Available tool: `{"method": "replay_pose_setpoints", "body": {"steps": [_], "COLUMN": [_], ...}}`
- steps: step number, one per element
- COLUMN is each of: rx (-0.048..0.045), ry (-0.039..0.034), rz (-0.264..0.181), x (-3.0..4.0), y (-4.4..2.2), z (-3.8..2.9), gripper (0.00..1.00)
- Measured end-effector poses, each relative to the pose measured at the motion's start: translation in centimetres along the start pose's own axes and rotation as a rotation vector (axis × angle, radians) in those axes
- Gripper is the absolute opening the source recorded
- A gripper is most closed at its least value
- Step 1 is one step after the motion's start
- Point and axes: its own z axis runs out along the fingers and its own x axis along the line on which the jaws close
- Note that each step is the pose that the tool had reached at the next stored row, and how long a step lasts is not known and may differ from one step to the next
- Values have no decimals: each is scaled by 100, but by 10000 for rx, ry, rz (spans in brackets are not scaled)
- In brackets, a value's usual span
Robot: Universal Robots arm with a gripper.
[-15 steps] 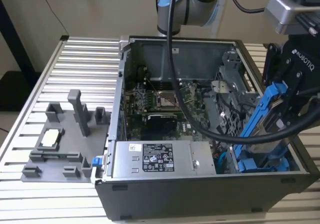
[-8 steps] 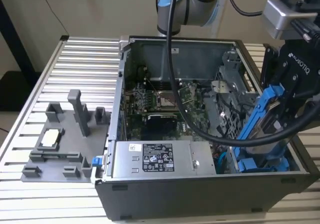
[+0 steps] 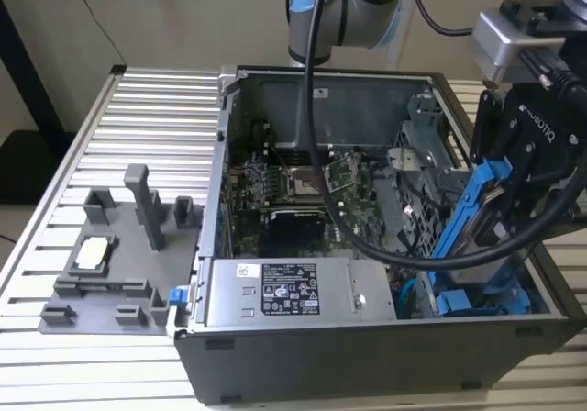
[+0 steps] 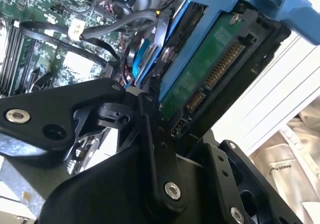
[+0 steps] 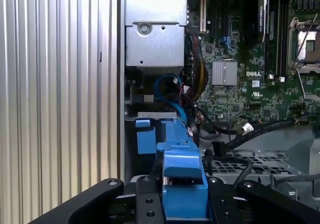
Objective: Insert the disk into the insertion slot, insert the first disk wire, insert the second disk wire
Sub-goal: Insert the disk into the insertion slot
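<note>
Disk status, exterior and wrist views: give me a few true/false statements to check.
1. The gripper is clamped on the disk by its blue carrier. True.
2. The disk lies flat, fully seated in the insertion slot. False: it is held steeply tilted over the slot, not seated.
3. The PC case is open, with the motherboard exposed. True.
4. The power-supply box lies on the table outside the case. False: it sits inside the case, along the wall nearest the exterior view.
5. The second wrist view shows the disk's green circuit-board side. True.
</note>
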Motion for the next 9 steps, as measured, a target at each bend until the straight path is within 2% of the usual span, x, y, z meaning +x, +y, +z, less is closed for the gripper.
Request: {"method": "replay_pose_setpoints", "body": {"steps": [9], "rx": [1], "ry": [-4], "rz": [0], "x": [-5], "y": [-12], "z": [163], "gripper": [33]}}
